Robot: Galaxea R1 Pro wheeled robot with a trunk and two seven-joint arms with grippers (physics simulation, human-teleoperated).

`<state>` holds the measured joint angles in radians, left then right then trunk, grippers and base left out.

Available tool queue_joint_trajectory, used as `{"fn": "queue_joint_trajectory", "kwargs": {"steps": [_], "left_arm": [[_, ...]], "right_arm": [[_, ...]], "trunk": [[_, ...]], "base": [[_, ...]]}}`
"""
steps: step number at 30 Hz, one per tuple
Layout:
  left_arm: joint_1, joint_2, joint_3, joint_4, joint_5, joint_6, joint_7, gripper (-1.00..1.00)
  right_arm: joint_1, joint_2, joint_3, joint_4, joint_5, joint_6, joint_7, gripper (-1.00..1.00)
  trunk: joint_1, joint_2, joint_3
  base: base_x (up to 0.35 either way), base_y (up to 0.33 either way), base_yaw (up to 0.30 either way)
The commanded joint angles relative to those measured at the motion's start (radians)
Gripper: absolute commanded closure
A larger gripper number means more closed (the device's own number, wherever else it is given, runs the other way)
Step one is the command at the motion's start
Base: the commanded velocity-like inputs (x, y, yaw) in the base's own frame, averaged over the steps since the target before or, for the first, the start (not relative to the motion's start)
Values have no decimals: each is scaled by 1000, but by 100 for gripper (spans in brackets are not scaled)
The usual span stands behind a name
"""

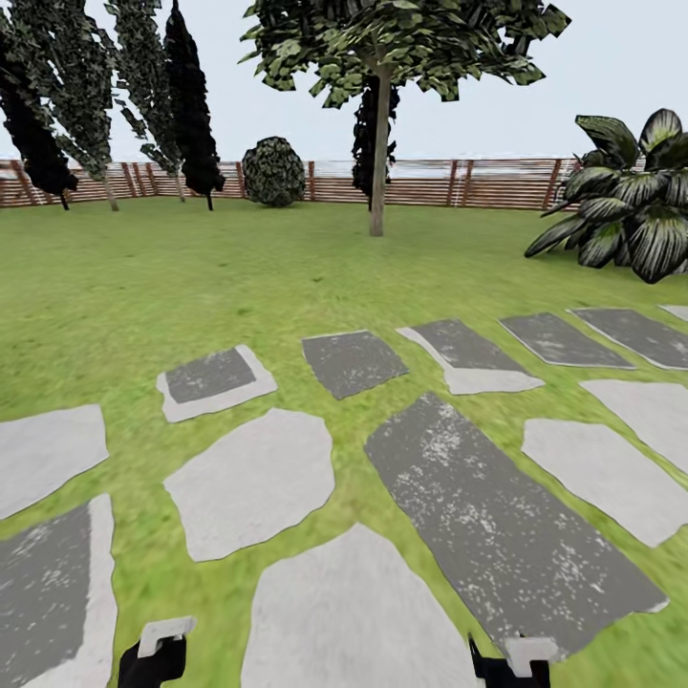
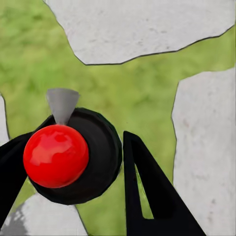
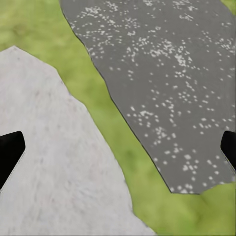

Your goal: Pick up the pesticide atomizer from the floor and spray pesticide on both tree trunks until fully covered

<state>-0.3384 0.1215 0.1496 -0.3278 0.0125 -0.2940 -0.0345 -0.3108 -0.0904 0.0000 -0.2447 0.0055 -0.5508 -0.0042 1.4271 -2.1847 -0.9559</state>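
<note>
In the left wrist view my left gripper (image 2: 78, 147) is shut on the pesticide atomizer (image 2: 96, 147), a dark round body with a red ball top and a grey nozzle cone. Its two black fingers press on either side of the body. The head view has that gripper (image 1: 153, 659) low at the bottom left edge and my right gripper (image 1: 511, 664) low at the bottom right. The right gripper (image 3: 118, 147) stands open and holds nothing, above a pale slab and a dark speckled slab. Both trees and their trunks are out of view, but the floor is in view.
Grey stepping stones (image 1: 253, 483) lie across the lawn (image 1: 143, 287) just ahead. A thin-trunked tree (image 1: 379, 162) with dark jagged foliage stands mid-lawn before the slatted fence (image 1: 478, 183). Black cone trees (image 1: 191, 105) and a round bush (image 1: 274, 172) line the back left. A broad-leaved plant (image 1: 631, 205) sits right.
</note>
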Motion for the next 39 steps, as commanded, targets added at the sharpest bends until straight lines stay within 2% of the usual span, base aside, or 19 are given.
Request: {"fn": "queue_joint_trajectory", "kwargs": {"steps": [1, 32, 39], "left_arm": [[-1, 0, 4, 1, 1, -3, -4, 100], [-1, 0, 4, 1, 1, -4, -3, 100], [-1, 0, 4, 0, 1, -4, -3, 100]], "right_arm": [[-1, 0, 0, 1, 1, -3, 0, -100], [-1, 0, 0, 1, 1, -3, 0, -100], [-1, 0, 0, 1, 1, -3, 0, -100]], "trunk": [[0, 0, -1], [0, 0, -1], [0, 0, 3]], "base": [[338, 0, -1], [338, 0, 0], [338, 0, -189]]}}
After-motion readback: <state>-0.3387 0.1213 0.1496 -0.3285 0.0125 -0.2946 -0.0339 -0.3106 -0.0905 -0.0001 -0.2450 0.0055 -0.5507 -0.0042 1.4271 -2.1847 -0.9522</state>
